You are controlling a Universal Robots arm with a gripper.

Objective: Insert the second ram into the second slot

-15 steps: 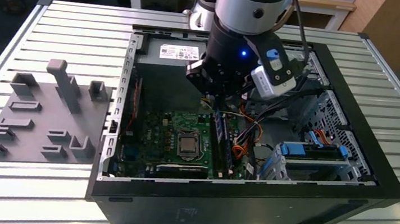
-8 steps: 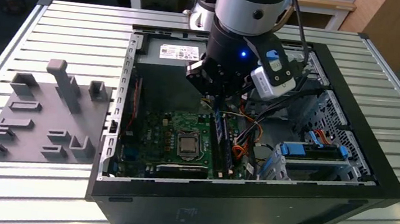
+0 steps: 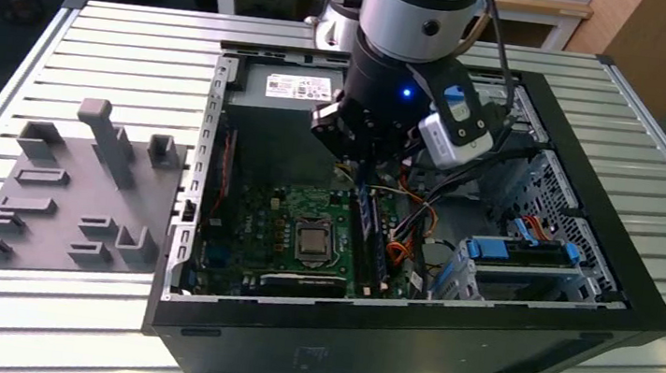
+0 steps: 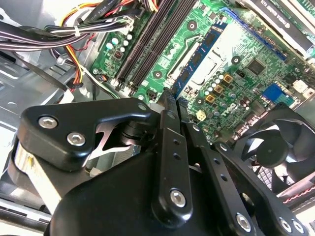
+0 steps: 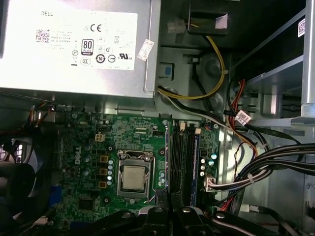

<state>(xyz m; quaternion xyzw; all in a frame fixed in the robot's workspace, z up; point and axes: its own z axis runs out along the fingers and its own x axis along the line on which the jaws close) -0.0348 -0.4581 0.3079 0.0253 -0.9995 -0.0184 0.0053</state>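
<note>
The second ram sits in the tool, whose two black fingers we see drawn together on it about its middle, so that the stick runs out past the fingertips on either side. In the second wrist view it is one long, thin, flat dark-blue strip with small chips in a row along its face. In the first wrist view it is a narrow dark edge lying lengthwise along the bank of memory slots, on the side nearest the processor socket. We cannot tell whether it touches a slot. We count one stick in the tool, one socket and one green motherboard. The slots lie too close together for us to count surely. Beyond the board we see one grey power supply with a white label, one black fan, and bundles of black, yellow and red cables. All this lies inside one open black computer case, which rests on a slatted metal worktop. Beside the case, on the exterior view's left, lies one grey fixture plate with upright blocks.
</note>
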